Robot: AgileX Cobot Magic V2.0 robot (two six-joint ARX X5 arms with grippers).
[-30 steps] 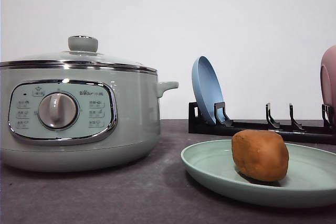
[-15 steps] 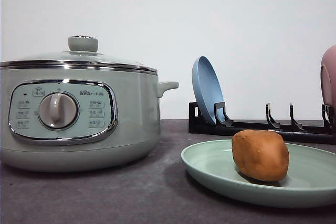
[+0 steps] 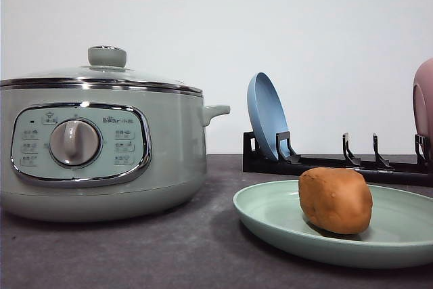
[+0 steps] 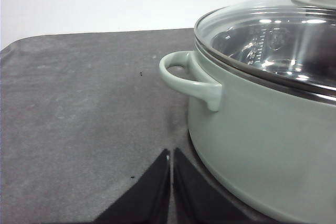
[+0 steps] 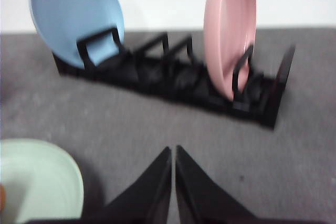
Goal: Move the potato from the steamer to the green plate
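Note:
The orange-brown potato [image 3: 335, 200] lies on the pale green plate [image 3: 270, 216] at the front right of the table. The sage-green steamer [image 3: 101, 147] stands at the left with its glass lid on. In the left wrist view my left gripper [image 4: 171, 154] is shut and empty, low over the table beside the steamer [image 4: 262, 129], near its side handle. In the right wrist view my right gripper [image 5: 174, 150] is shut and empty over bare table, with the green plate's rim [image 5: 63, 177] to one side and a sliver of potato [image 5: 2, 198] at the frame edge.
A black dish rack [image 3: 338, 160] stands behind the green plate, holding a blue plate [image 3: 267, 116] and a pink plate [image 3: 424, 99] upright. The rack [image 5: 173, 74] faces my right gripper across a strip of dark grey table. Wall sockets sit on the white wall.

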